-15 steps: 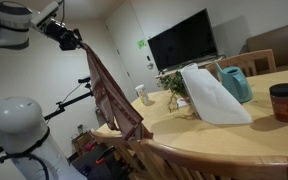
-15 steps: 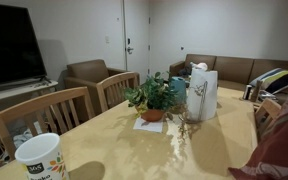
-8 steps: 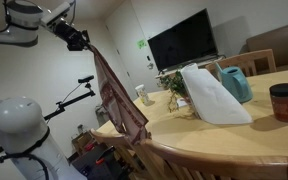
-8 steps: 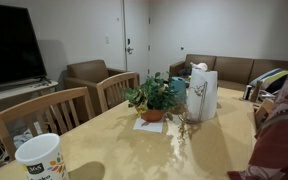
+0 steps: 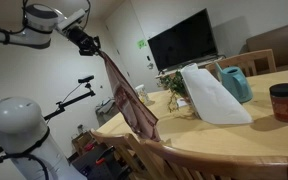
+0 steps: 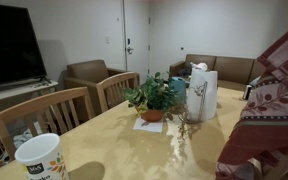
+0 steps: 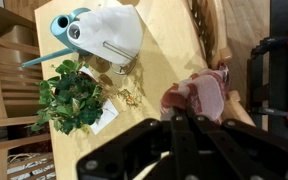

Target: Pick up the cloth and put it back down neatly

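The cloth is a reddish patterned fabric. It hangs in a long drape from my gripper, high above the near end of the wooden table. In an exterior view the cloth fills the right edge. In the wrist view the cloth bunches right below the shut fingers. Its lower end reaches the table edge.
On the table stand a white paper towel roll, a teal watering can, a potted plant, a black-lidded jar and a white cup. Wooden chairs line the table. A TV is behind.
My gripper has moved right, toward the table, carrying the cloth with it. The cloth swings further over the table and fills more of the exterior view.
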You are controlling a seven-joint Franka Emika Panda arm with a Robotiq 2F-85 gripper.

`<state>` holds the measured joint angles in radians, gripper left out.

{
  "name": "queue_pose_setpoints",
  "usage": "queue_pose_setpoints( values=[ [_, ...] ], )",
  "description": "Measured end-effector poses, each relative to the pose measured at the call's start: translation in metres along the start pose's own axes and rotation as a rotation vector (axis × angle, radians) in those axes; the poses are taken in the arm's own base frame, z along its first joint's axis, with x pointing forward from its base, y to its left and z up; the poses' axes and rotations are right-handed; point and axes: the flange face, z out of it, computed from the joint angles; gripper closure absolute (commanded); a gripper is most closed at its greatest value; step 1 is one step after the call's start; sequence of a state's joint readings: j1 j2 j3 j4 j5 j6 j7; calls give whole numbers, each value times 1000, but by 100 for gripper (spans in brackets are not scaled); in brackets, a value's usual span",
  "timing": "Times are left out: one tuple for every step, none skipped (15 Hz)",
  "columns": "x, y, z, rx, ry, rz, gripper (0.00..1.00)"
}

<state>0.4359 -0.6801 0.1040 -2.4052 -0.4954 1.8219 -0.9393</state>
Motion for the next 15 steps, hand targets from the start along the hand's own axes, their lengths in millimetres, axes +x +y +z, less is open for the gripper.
queue_pose_setpoints(
  values=[
    [0, 0, 0, -1, 0, 0, 99],
    [0, 0, 0, 0, -1, 0, 99],
    [1, 0, 0, 2, 3, 0, 99],
    [4, 0, 1, 2, 17, -1, 99],
    [8, 2, 3, -4, 33, -5, 99],
    [14, 4, 5, -9, 55, -10, 99],
    [21, 7, 9, -16, 79, -25, 99],
    [28, 11, 12, -23, 99, -39, 99],
    [36, 15, 17, -31, 121, -54, 99],
    [44, 19, 21, -37, 142, -70, 99],
    [52, 22, 26, -41, 166, -86, 99],
    [60, 27, 31, -48, 189, -95, 99],
    [67, 32, 36, -55, 210, -104, 99],
    [73, 37, 41, -62, 231, -108, 99],
    [79, 42, 46, -67, 250, -106, 99]
  ],
)
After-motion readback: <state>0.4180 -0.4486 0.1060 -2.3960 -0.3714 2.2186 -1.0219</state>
